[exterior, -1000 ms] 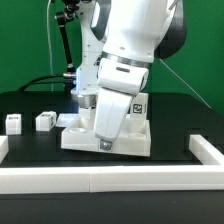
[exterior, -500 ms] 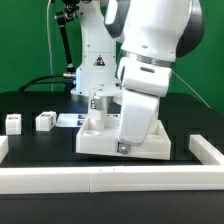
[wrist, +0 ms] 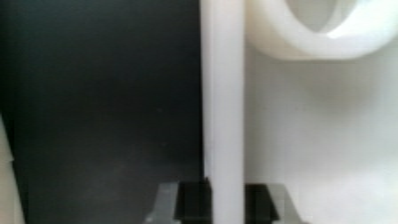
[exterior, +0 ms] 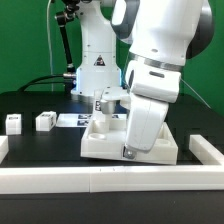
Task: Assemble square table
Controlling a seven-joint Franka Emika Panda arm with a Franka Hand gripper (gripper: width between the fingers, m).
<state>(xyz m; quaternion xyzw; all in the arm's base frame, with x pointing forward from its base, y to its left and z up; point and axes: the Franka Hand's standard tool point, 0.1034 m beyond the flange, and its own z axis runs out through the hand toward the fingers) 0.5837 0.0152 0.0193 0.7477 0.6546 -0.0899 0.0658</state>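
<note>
The square table's white tray-like top [exterior: 102, 146] lies on the black table, right of centre in the exterior view. My gripper [exterior: 127, 152] is shut on its front rim near the middle. In the wrist view the rim [wrist: 226, 90] runs as a thin white wall straight between my dark fingers [wrist: 192, 202], gripper [wrist: 226, 202]. A rounded socket [wrist: 329, 25] shows inside the top. One white leg [exterior: 103, 107] stands upright at the top's far side. Two loose legs [exterior: 13, 122] [exterior: 45, 120] with tags sit at the exterior view's left.
White border rails run along the front [exterior: 90, 181], the left [exterior: 3, 148] and the right [exterior: 206, 150] of the work area. The marker board [exterior: 68, 120] lies flat beside the loose legs. The arm's base [exterior: 95, 65] stands at the back.
The arm has swung toward the exterior view's right, and the table top has slid that way with it, held by its rim. The loose legs have not moved.
</note>
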